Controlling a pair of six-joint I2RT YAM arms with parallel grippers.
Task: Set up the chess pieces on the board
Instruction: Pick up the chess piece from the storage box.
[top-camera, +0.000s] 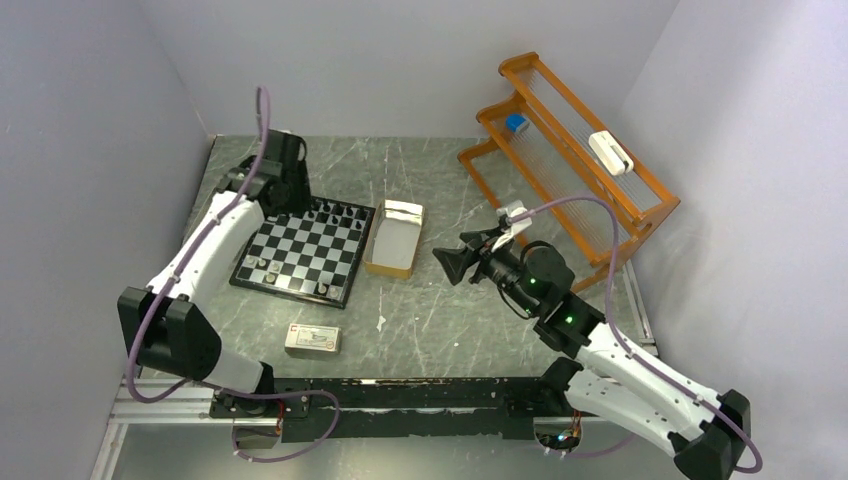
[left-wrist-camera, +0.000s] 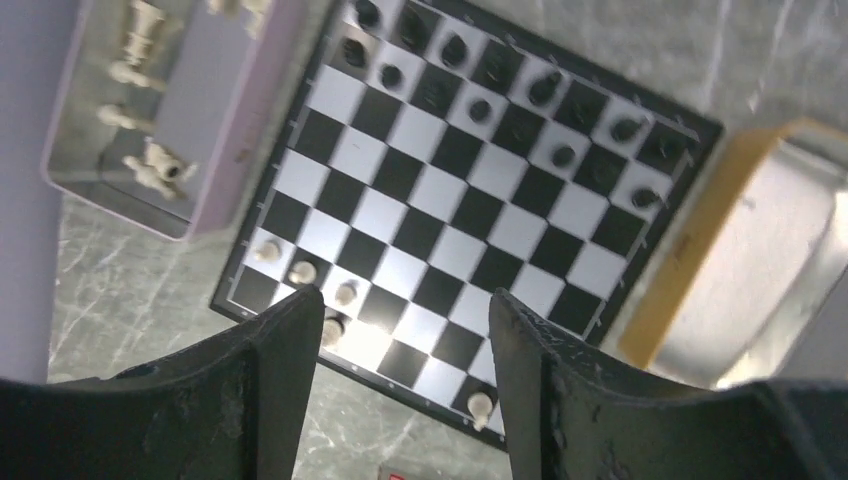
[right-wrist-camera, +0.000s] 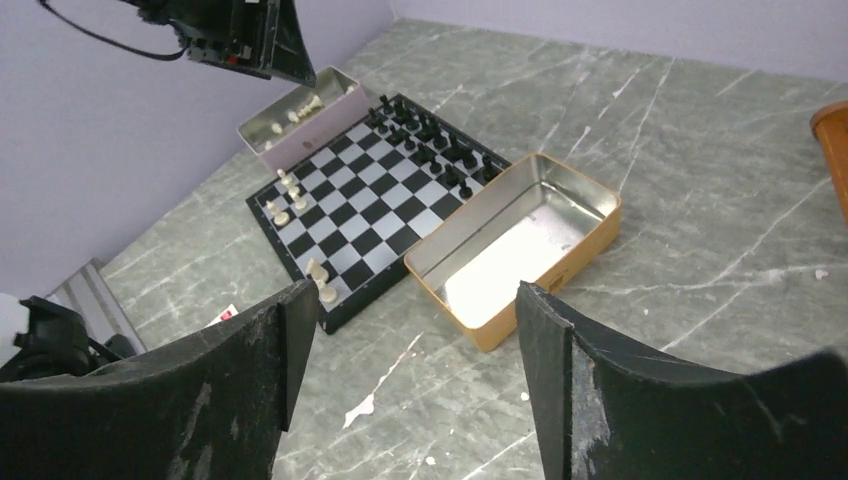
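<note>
The board (top-camera: 290, 292) lies left of centre on the table. Black chess pieces (left-wrist-camera: 480, 108) fill its two far rows. A few pale chess pieces (left-wrist-camera: 301, 272) stand near one near corner, and two stand side by side on the near row. More pale pieces (left-wrist-camera: 150, 165) lie in a lavender tin (left-wrist-camera: 215, 120) beside the board. My left gripper (top-camera: 285, 190) hangs open above the board's far left corner with nothing between its fingers (left-wrist-camera: 285, 350). My right gripper (top-camera: 455, 262) is open and empty over bare table, right of the tan box.
An open tan metal box (top-camera: 395, 237) sits right of the board, empty inside (right-wrist-camera: 515, 245). A small white-and-red carton (top-camera: 312, 339) lies near the front edge. An orange wooden rack (top-camera: 565, 150) stands at the back right.
</note>
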